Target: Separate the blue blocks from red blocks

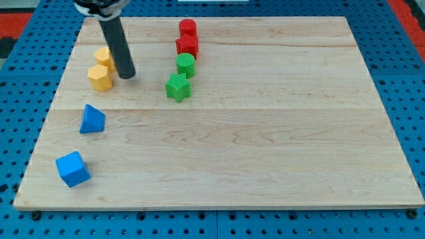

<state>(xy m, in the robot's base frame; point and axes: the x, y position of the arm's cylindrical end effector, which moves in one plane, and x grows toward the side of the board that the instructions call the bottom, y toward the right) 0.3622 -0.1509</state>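
Blue blocks, a triangular one (92,120) and a cube (73,168), sit near the wooden board's (265,133) left edge, well apart from the red cylinder (188,28) and red star (187,45) touching each other at the view's top. My tip (127,76), a bare rod with no jaws to open or close, rests just right of two yellow blocks (101,68), left of the green cylinder (185,64) and green star (178,87).

Straight dark rod, my tip (127,76)
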